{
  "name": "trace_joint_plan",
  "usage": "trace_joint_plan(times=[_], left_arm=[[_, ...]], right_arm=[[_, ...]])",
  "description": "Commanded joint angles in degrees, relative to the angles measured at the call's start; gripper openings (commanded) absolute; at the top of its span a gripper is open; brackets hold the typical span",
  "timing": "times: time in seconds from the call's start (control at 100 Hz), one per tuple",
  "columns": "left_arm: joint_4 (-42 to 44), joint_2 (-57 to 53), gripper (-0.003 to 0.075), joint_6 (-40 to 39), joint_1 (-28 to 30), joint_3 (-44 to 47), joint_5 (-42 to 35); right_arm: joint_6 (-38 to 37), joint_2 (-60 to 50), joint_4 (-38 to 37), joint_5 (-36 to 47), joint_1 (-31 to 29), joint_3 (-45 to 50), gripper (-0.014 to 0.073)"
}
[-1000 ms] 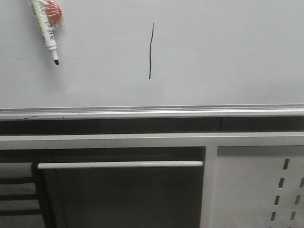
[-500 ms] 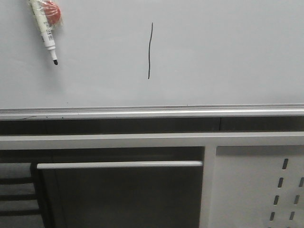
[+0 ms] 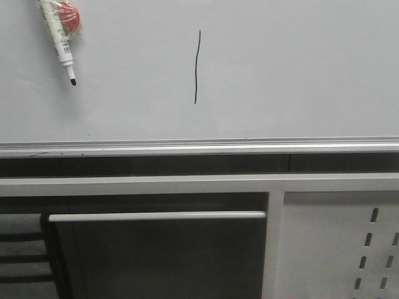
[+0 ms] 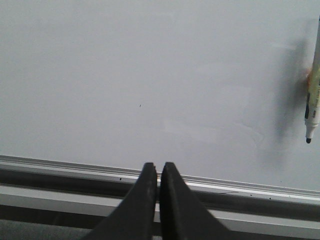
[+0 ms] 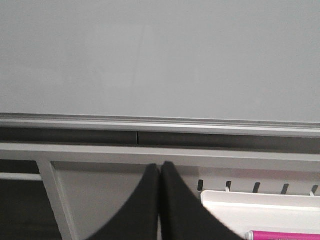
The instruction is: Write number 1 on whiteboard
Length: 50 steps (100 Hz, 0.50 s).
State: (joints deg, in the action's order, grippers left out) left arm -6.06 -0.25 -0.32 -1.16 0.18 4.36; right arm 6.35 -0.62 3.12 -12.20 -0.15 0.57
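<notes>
The 1 [image 3: 197,66] is on the whiteboard [image 3: 299,68]: a thin black stroke, nearly upright and a little wavy, standing in the upper middle of the board, well above the silver rail [image 3: 199,148]. I judge the writing itself done; nothing more looks needed on the board beyond perhaps putting the marker away.

The marker [image 3: 60,38] hangs near the board's upper left, uncapped, tip down, well apart from the stroke. It is fixed against something red [image 3: 70,16] at its upper end (a magnet or holder, I guess, though the frame cuts it off and I cannot tell).

My left gripper [image 4: 159,172] is pressed closed with nothing between its fingers, pointing at the rail below bare board; the marker shows at the edge of that view. My right gripper [image 5: 160,172] is likewise closed and empty, lower down, before the slotted panel [image 3: 340,243].

Neither arm shows in the front view. Beside my right fingers lies a white tray [image 5: 260,212] with a pink object [image 5: 282,235], mostly cut off, possibly another pen.
</notes>
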Motion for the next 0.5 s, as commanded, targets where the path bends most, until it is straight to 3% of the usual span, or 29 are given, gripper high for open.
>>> trace_joint_plan(times=[0.0,0.49], left_arm=[[-0.4,-1.3,-0.002,-0.5,0.1,2.4,-4.7],[-0.4,-1.3,-0.002,-0.5,0.1,2.4,-4.4]], right_arm=[[-0.4,-0.9,-1.6,3.7,-0.5,1.5,-0.0053],[-0.4,-0.9,-1.6,4.2,-0.5,1.5,-0.0053]])
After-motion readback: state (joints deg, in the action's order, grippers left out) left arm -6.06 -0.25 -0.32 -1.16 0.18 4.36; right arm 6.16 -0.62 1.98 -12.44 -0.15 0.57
